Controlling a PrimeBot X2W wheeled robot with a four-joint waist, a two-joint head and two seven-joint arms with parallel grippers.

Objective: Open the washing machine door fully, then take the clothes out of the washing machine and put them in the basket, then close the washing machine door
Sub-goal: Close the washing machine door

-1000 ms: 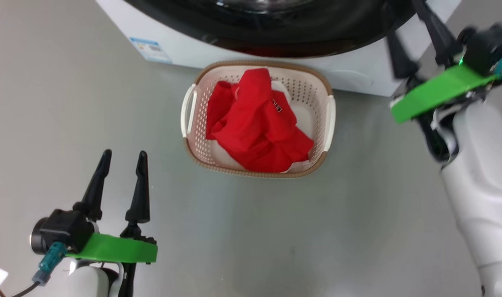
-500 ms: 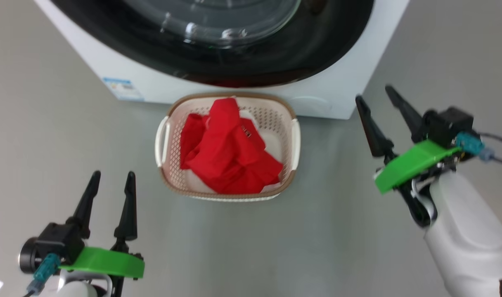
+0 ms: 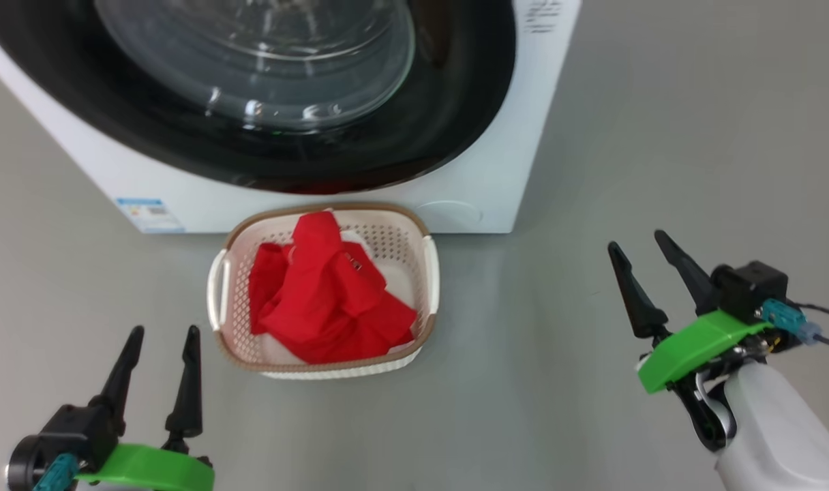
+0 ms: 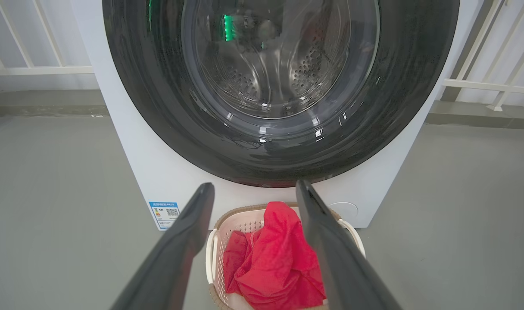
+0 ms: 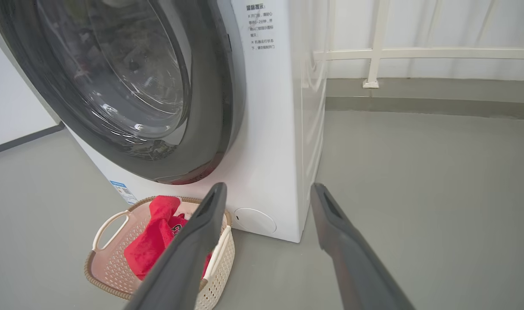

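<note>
The white washing machine [image 3: 496,184] stands at the top with its black-rimmed glass door [image 3: 414,116] shut flat against its front, as the left wrist view [image 4: 279,77] and right wrist view [image 5: 115,86] confirm. Red clothes [image 3: 326,300] lie heaped in the cream basket [image 3: 223,341] on the floor just before the machine; they show again as clothes [image 4: 275,262] in the basket [image 4: 214,241] and clothes [image 5: 154,241] in the basket [image 5: 102,267]. My left gripper [image 3: 161,333] hangs open at lower left, empty. My right gripper [image 3: 636,240] hangs open at right, empty, apart from the machine.
Bare grey floor [image 3: 592,136] stretches right of the machine and around the basket. A blue label [image 3: 148,213] marks the machine's lower left corner. White railings [image 5: 417,54] and a wall stand behind the machine.
The head camera tilted up, so machine and basket slid down the picture. My right gripper came down and away from the door's right edge and spread wider. The left gripper kept its pose.
</note>
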